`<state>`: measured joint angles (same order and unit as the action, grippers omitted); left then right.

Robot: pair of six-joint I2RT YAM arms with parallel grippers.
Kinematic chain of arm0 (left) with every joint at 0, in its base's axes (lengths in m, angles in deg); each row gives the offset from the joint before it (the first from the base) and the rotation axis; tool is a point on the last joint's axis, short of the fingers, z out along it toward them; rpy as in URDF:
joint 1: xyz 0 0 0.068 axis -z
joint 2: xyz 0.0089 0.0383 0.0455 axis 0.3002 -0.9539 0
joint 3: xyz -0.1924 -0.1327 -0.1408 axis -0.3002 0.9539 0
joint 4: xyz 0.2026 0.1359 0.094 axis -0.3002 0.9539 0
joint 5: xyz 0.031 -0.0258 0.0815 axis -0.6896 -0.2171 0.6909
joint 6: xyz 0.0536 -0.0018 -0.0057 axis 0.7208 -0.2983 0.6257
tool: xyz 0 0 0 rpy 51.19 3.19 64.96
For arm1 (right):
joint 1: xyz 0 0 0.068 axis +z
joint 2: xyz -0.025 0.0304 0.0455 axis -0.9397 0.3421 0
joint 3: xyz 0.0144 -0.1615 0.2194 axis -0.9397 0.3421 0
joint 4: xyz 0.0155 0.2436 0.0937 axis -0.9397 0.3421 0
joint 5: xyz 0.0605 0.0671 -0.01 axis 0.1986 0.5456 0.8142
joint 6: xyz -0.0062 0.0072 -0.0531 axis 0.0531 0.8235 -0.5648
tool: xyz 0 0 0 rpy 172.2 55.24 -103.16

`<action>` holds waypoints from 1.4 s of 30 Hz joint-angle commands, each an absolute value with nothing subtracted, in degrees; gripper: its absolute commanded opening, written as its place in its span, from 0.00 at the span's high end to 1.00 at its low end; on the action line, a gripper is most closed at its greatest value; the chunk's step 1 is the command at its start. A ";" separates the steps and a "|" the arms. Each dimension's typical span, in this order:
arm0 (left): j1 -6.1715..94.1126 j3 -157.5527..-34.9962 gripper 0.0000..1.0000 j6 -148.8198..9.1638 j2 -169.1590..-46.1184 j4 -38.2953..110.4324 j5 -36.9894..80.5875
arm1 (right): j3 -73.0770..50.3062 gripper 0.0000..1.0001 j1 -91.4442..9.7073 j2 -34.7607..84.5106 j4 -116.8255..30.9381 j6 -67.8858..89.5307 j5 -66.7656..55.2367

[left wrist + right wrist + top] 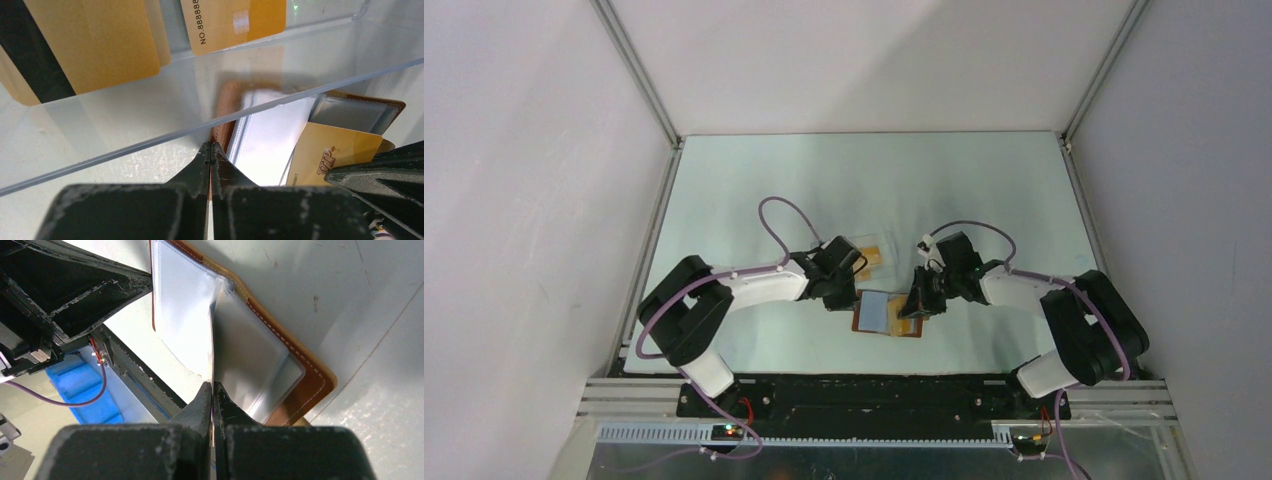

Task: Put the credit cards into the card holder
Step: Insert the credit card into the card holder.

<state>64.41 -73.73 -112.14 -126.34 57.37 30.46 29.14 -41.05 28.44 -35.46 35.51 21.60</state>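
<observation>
Left gripper (211,152): fingers closed together; tips at the brown left edge of the holder (876,313); they appear to pinch that edge and pin it down.
Right gripper (212,390): fingers closed on the gold VIP card, held on edge over the holder.
Holder: lies open on the table (774,180), near the front, between the two grippers; grey-blue inside faces up.
VIP card (335,150): one gold card at the holder's right half, held in the right gripper; cannot tell whether it has entered a pocket.
Cards (95,45): at least three lie in the clear box (150,120) just behind the holder; one shows a dark stripe; another shows a number and chip.
Progress: judged early; at most one card placed.
Outstanding: the cards in the box are all to be lifted out and slid in; holder not yet folded shut.
</observation>
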 commanded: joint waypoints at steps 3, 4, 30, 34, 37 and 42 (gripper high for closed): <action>64.38 -74.44 1.00 -110.46 -128.28 59.62 31.05 | 30.58 1.00 -41.63 31.08 -42.32 36.74 26.59; 64.40 -74.48 1.00 -110.35 -128.29 59.66 31.00 | 30.89 1.00 -41.66 30.96 -44.55 36.82 27.44; 64.63 -76.37 1.00 -109.32 -130.55 60.85 30.50 | 32.89 1.00 -43.41 35.38 -56.96 36.93 25.33; 64.64 -76.44 1.00 -109.40 -130.51 61.04 30.50 | 33.45 1.00 -43.35 35.71 -58.04 37.67 24.94; 64.75 -76.43 1.00 -109.40 -130.48 61.21 30.50 | 34.50 1.00 -43.26 35.51 -59.58 38.75 24.36; 64.76 -76.56 1.00 -109.42 -130.45 61.35 30.50 | 34.98 1.00 -42.49 36.08 -61.66 40.04 23.41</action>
<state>64.41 -76.42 -110.67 -128.24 59.78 29.81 34.38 -43.23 34.97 -57.15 39.06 27.57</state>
